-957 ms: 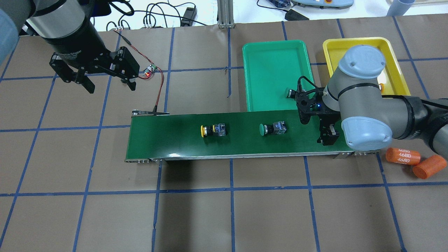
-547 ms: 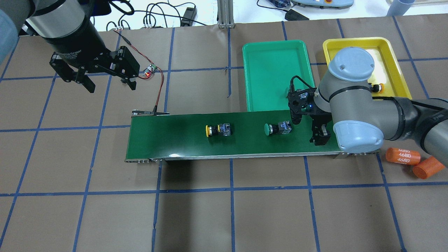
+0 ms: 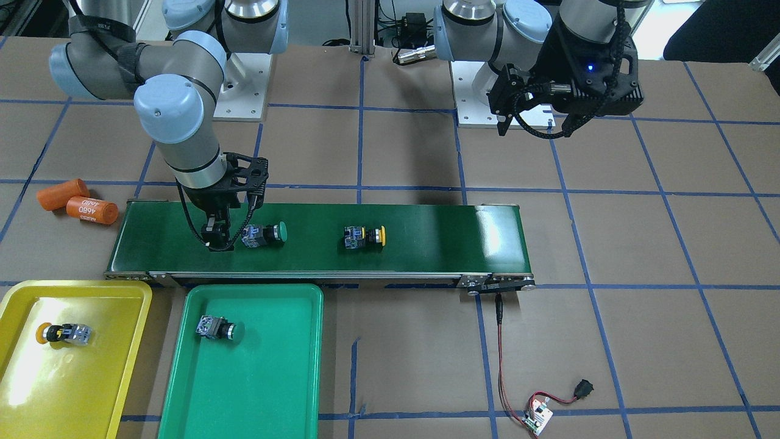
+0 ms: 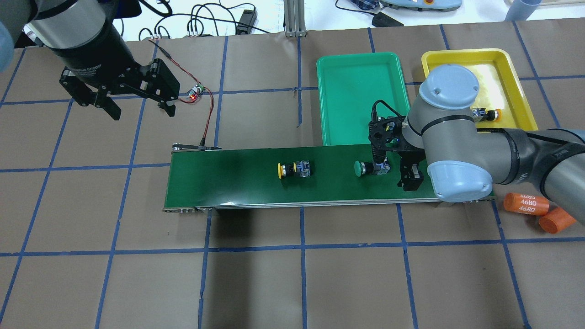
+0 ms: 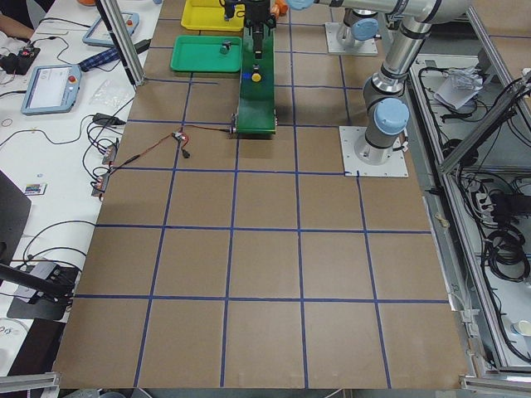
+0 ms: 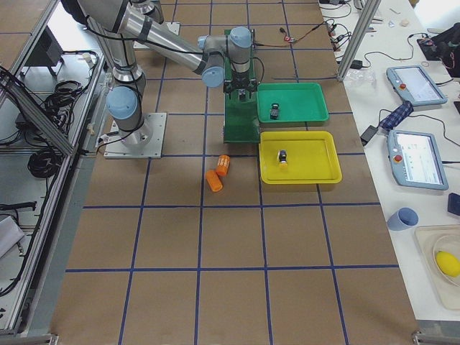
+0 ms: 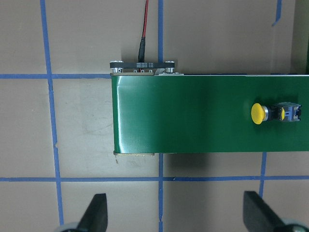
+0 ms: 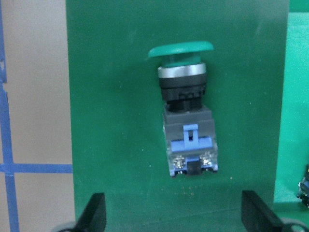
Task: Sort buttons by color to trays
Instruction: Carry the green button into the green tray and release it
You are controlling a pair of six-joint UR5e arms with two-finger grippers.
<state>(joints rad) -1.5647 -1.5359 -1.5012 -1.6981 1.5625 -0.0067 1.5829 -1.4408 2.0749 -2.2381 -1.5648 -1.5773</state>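
The green button (image 8: pixel 186 121) I am working on lies on its side on the dark green conveyor belt (image 4: pixel 228 183), near the belt's end by the trays, its round cap pointing along the belt toward the yellow button (image 4: pixel 295 169). My right gripper (image 8: pixel 173 209) hangs low over it with its jaws spread wide and nothing between them. In my wrist view the grey-blue block end of the button sits just ahead of my fingertips (image 8: pixel 96 212), centred on the gap. I cannot tell whether I am touching the belt.

The yellow button lies on its side too, mid-belt and well apart from the green one, cap pointing the same way. The other green button (image 3: pixel 219 328) rests in the green tray (image 4: pixel 356 73), and the other yellow button (image 4: pixel 485 114) rests in the yellow tray (image 4: pixel 466 52). Both trays sit side by side just beyond the belt.

My left gripper (image 4: pixel 139 108) hangs open and empty, high above the table off the belt's far end. Two orange cylinders (image 4: pixel 525 203) lie on the table beside the belt's near end.
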